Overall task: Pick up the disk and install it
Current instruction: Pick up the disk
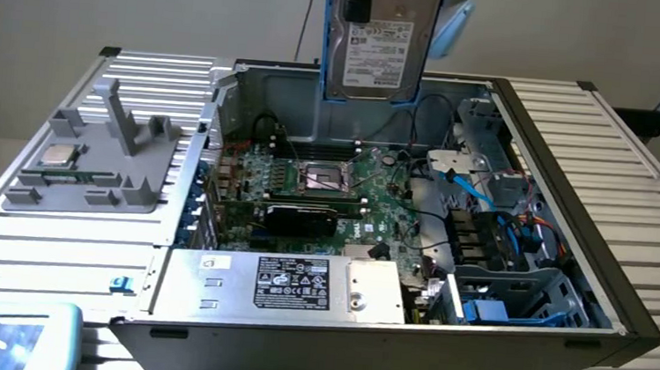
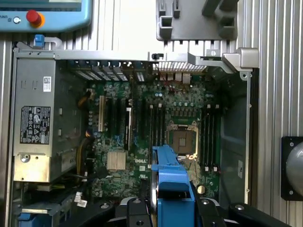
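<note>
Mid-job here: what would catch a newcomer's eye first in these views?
The disk, silver with a white label and blue bracket, hangs upright in the gripper above the open computer case. Beneath it the green motherboard lies exposed, and a silver box with a black label sits at the case's near end in the exterior view.

Open case (image 1: 352, 355): top side unobstructed. The disk (image 1: 378, 52) hangs in free air above the motherboard (image 1: 319, 180). Obstructions inside: power supply box (image 1: 298, 284) along the near wall; loose cables (image 1: 471, 183) crossing toward the exterior view's right; drive cage (image 1: 522, 297) in the near corner on that side. Outside, a grey fixture (image 1: 96, 162) occupies the worktop (image 1: 626, 173) at the exterior view's left.
</note>
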`<state>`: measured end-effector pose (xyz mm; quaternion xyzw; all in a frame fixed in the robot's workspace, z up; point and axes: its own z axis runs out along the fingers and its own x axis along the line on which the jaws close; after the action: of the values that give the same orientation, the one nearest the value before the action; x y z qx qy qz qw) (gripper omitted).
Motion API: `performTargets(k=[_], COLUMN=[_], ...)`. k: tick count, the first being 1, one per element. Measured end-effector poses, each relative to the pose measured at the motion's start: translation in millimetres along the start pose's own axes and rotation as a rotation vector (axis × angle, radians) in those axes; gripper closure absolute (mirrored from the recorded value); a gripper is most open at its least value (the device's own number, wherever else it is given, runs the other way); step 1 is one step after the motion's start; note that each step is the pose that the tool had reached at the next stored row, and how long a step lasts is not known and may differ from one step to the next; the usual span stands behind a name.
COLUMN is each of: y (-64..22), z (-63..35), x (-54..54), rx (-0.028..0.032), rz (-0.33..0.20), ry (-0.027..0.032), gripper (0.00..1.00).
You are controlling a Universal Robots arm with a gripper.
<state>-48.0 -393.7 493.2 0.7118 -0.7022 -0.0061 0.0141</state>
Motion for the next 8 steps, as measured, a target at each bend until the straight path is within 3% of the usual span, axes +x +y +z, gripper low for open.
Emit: performTargets(k=[8], y=[-5.5], z=[-17.2], x=[18.5], rx=[0.0001], rz=[0.000], ry=[0.0060], gripper=[0.63])
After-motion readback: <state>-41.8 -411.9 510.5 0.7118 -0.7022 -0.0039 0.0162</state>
